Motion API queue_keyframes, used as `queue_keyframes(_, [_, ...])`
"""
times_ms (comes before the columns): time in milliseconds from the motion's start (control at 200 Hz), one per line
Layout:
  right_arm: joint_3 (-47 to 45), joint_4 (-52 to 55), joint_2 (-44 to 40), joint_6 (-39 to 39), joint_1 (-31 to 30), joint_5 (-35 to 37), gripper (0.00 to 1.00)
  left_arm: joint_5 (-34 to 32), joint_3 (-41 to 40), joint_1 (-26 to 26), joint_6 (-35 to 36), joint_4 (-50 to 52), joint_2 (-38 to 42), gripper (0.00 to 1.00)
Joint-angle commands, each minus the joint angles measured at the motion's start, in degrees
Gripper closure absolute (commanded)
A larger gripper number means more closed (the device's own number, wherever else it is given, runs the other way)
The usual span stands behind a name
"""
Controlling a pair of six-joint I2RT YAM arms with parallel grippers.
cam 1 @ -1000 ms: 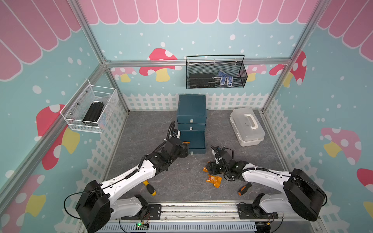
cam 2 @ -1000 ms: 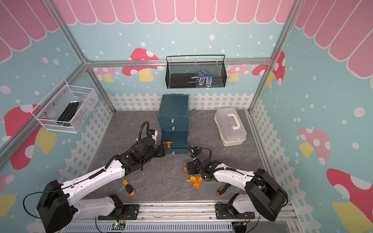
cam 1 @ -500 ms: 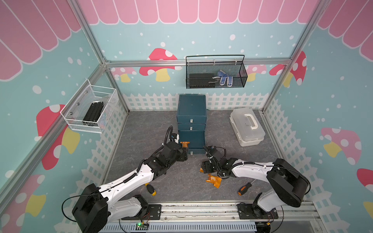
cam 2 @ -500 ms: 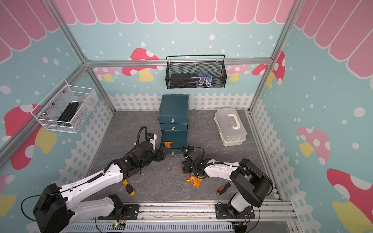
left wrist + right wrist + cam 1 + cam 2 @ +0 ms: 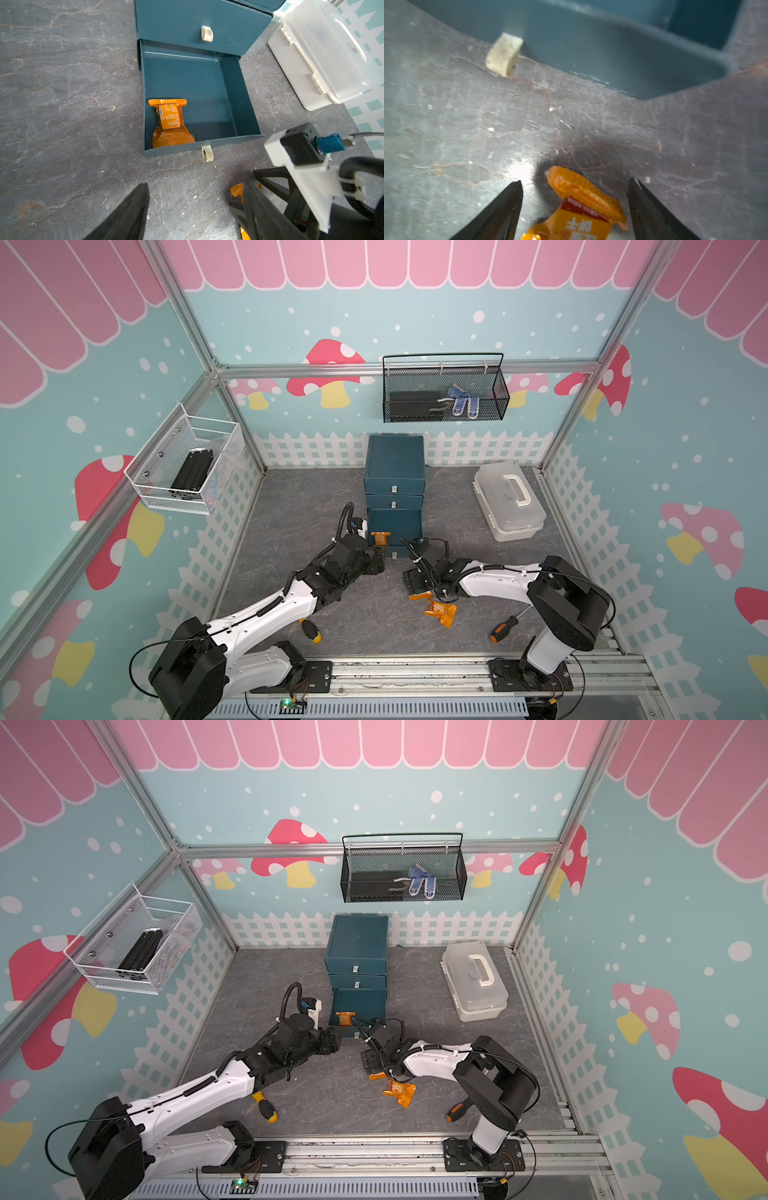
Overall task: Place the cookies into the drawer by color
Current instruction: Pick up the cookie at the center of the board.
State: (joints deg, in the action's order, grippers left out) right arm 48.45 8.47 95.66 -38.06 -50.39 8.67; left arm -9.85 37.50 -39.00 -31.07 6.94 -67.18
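The dark teal drawer [image 5: 395, 464] [image 5: 357, 940] stands at the back middle, its bottom tray [image 5: 199, 87] pulled out. One orange cookie packet [image 5: 381, 538] [image 5: 345, 1017] [image 5: 170, 122] lies in the tray's front left corner. My left gripper [image 5: 376, 562] [image 5: 332, 1042] [image 5: 196, 185] hovers open and empty over the floor just before the tray. My right gripper [image 5: 415, 578] [image 5: 372, 1058] [image 5: 575, 180] is open and low, its fingers on either side of a second orange cookie packet [image 5: 583, 207] [image 5: 419, 595] on the floor. A third orange packet [image 5: 439, 612] [image 5: 399, 1091] lies just in front.
A translucent white case [image 5: 509, 499] sits right of the drawer. A yellow-handled screwdriver [image 5: 309, 630] lies under my left arm, an orange-handled one [image 5: 500, 628] by my right arm. A black mesh basket [image 5: 444, 393] and a white wire basket [image 5: 187, 468] hang on the walls.
My left gripper has drawn back from the open tray toward the front. My right gripper has slid left over the floor packet and its jaws have spread a little wider.
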Motion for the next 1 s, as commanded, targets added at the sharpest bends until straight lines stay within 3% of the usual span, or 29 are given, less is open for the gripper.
queue_keyframes(0, [0.27, 8.58, -2.47, -2.11, -0.67, 7.44, 0.15, 0.92, -0.75, 0.55, -0.57, -1.61, 1.00, 0.26])
queue_keyframes(175, [-1.76, 6.95, -4.26, -2.90, -1.11, 3.93, 0.16, 1.81, -1.02, 0.73, -0.75, -2.38, 0.47, 0.26])
queue_keyframes(470, [-0.37, 2.24, 0.54, -1.65, -1.68, -2.37, 0.24, 2.56, -1.45, 0.92, -0.75, -2.74, 0.18, 0.26])
queue_keyframes(700, [0.47, 7.98, 0.57, -2.62, -2.52, 1.18, 0.40, 2.49, -2.24, 1.33, -0.83, -2.59, 1.91, 0.26])
queue_keyframes(996, [1.10, 7.20, 0.54, -1.54, -2.82, 1.22, 0.59, 2.90, -3.15, 2.06, -1.27, -3.72, 1.61, 0.26])
